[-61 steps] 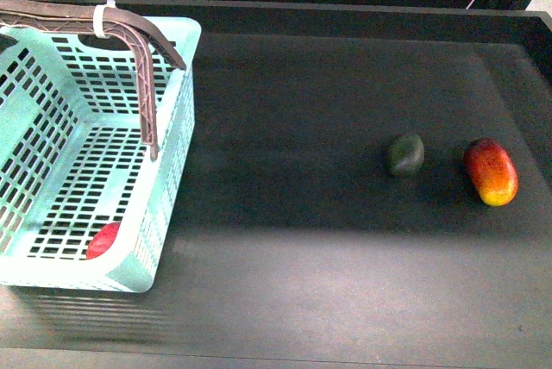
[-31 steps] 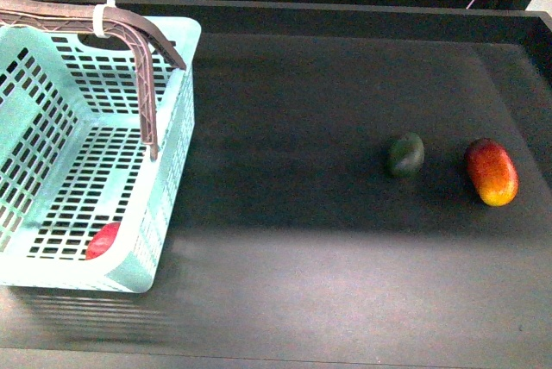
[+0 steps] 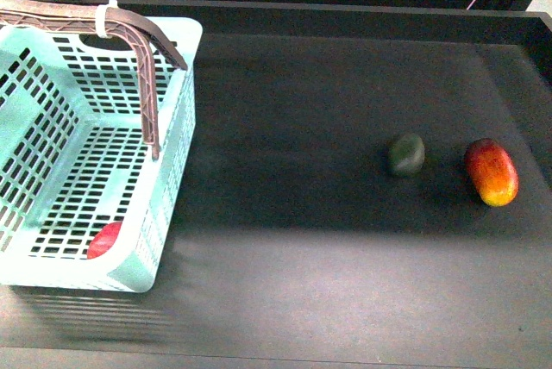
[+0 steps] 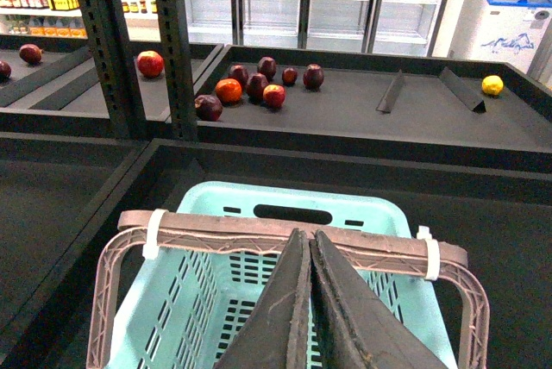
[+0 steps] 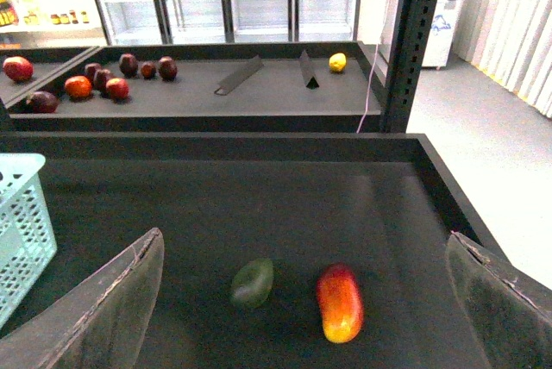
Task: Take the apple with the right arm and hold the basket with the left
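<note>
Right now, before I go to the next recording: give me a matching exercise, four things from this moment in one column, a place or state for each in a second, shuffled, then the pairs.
Things:
1. apple
2. dark green fruit
3. left gripper
4. right gripper

Places or states:
A. fingers spread wide, nothing between them
B. lying in the near corner of the basket
C. fingers pressed together, above the basket handle
D. on the dark table, beside the red-orange-yellow fruit

Pairs: 1-B, 2-D, 3-C, 4-A
</note>
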Available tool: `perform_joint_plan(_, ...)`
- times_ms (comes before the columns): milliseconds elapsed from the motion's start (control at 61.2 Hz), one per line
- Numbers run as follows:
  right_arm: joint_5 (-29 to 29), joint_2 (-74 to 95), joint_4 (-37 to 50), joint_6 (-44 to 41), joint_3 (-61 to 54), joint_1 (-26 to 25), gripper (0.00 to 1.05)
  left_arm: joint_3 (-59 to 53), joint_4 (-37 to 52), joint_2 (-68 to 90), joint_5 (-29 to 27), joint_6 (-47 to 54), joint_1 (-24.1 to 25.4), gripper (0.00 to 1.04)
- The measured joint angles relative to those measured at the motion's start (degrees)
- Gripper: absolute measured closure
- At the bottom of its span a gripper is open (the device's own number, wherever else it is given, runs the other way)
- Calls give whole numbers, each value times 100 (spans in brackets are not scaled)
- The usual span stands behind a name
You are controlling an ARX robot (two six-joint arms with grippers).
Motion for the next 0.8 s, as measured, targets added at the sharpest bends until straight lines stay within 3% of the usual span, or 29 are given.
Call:
perform_joint_plan(294,0,0,0,0,0,2,9,-732,-179,-861,-2,26,0,102)
perform_joint_plan(801,0,0,0,0,0,0,9,-997,-2262,-3316,0,44,0,102)
